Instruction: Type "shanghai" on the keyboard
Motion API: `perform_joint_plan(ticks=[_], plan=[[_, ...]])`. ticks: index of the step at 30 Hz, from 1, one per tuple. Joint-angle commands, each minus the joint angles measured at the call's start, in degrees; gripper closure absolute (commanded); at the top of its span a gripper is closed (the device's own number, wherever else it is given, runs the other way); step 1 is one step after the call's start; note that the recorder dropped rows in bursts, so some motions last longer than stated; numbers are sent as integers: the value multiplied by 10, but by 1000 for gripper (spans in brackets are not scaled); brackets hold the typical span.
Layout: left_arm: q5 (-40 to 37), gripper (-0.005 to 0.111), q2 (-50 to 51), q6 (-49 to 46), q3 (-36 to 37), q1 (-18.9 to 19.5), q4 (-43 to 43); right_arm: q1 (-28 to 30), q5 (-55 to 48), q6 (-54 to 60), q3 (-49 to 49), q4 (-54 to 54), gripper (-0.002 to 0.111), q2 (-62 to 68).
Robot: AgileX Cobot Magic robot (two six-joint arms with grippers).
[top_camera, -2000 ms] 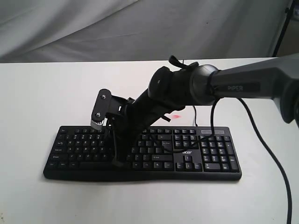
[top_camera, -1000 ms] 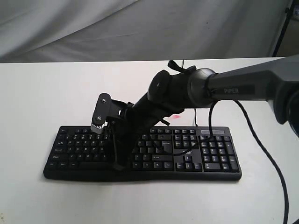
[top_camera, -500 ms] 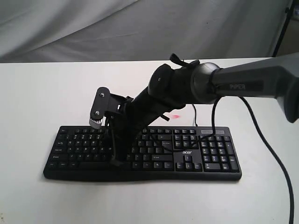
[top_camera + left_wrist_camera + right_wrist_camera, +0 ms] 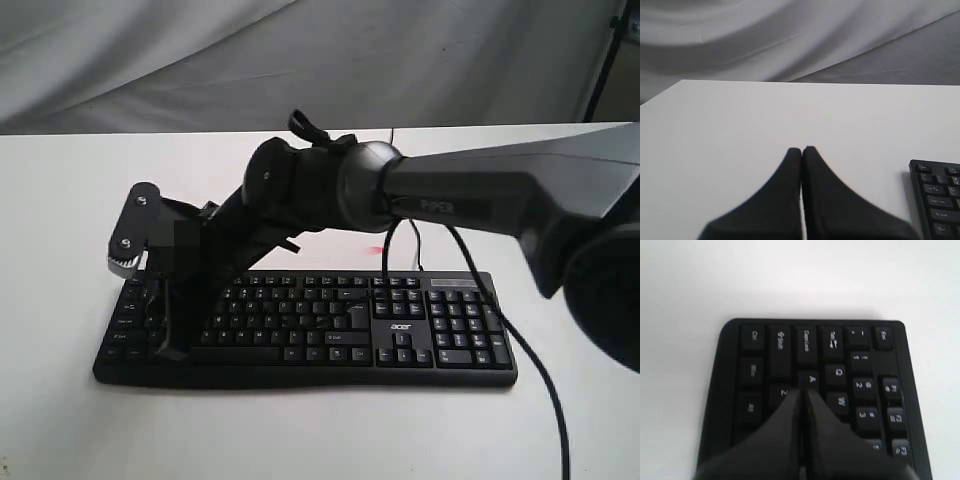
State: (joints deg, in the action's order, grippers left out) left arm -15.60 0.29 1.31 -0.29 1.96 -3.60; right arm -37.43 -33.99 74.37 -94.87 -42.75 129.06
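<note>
Keyboard (image 4: 445, 335) partly hidden behind right arm (image 4: 480, 200).

Matt black plastic keyboard (image 4: 330, 330), smooth white table (image 4: 80, 200), creased grey cloth backdrop (image 4: 200, 60), fingers (image 4: 770, 440) possibly matt rubber

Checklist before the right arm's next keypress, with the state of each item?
1. Right gripper shut to a single tip: ok.
2. Tip lined up on the A key: ok, it sits at that key's edge in the right wrist view.
3. Key pressed or only touched: cannot tell.
4. Left gripper shut and off the keyboard, over bare table: ok.
5. Keyboard flat on the table: ok.
6. Arm cable clear of the keys: cannot tell. It hangs down to the top row.
</note>
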Motion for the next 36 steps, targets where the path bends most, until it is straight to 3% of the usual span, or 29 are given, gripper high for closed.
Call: perform_joint_plan(ticks=[1, 6, 36], plan=[[4, 106, -3, 1, 3, -2, 0, -21, -17, -78, -66, 60, 108, 34], [4, 106, -3, 1, 3, -2, 0, -26, -45, -100, -119, 71, 108, 63], [4, 106, -3, 1, 3, -2, 0, -26, -12, -106, -118, 79, 108, 87]])
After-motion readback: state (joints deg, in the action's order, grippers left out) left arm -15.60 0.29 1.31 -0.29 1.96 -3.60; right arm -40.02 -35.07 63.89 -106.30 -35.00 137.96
